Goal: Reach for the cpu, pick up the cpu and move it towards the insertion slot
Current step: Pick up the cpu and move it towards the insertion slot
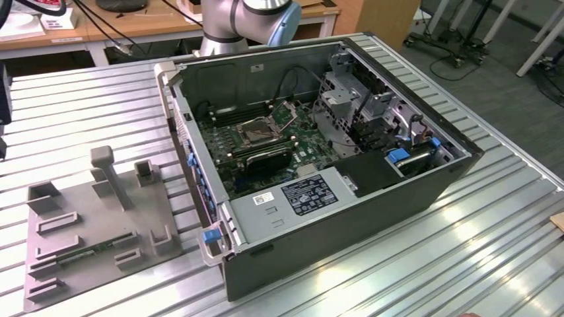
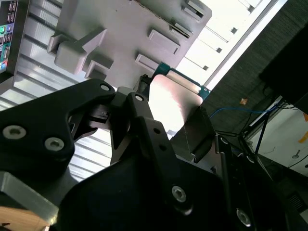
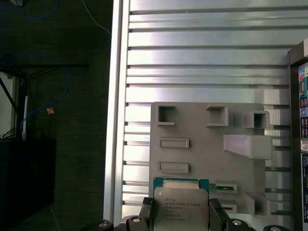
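Because the chip (image 3: 181, 207) is thin and flat, your claw (image 3: 181, 217) pinches it by two side edges, likely to keep its underside safe. The gray tray (image 3: 202, 144) lies below it. The slot (image 1: 261, 132) waits inside the computer case (image 1: 352, 244), near the middle of the exterior view

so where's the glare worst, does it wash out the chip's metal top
Second wrist view: glare bleaches the silvery square cpu and the slatted metal table. First wrist view: the cpu evenly lit, no washout. Exterior view: bright reflections on the table slats.
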Robot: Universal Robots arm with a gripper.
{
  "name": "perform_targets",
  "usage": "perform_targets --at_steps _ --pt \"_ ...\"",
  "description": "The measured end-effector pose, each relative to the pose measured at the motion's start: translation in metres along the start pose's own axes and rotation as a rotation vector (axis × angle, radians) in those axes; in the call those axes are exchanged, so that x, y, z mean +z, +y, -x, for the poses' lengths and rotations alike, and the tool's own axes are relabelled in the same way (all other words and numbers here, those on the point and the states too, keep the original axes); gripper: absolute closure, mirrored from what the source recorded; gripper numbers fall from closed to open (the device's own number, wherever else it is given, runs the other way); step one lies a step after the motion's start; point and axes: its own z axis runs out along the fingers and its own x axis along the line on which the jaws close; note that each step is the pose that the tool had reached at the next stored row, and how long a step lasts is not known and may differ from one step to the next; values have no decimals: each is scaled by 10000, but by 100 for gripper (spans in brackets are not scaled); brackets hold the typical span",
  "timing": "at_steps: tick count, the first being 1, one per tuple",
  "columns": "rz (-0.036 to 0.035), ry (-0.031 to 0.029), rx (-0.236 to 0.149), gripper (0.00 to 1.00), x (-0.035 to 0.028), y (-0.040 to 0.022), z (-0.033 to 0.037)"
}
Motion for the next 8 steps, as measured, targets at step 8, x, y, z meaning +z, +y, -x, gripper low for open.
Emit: perform_targets --at_steps 8 --pt "-1 0 0 46 -1 -1 26"
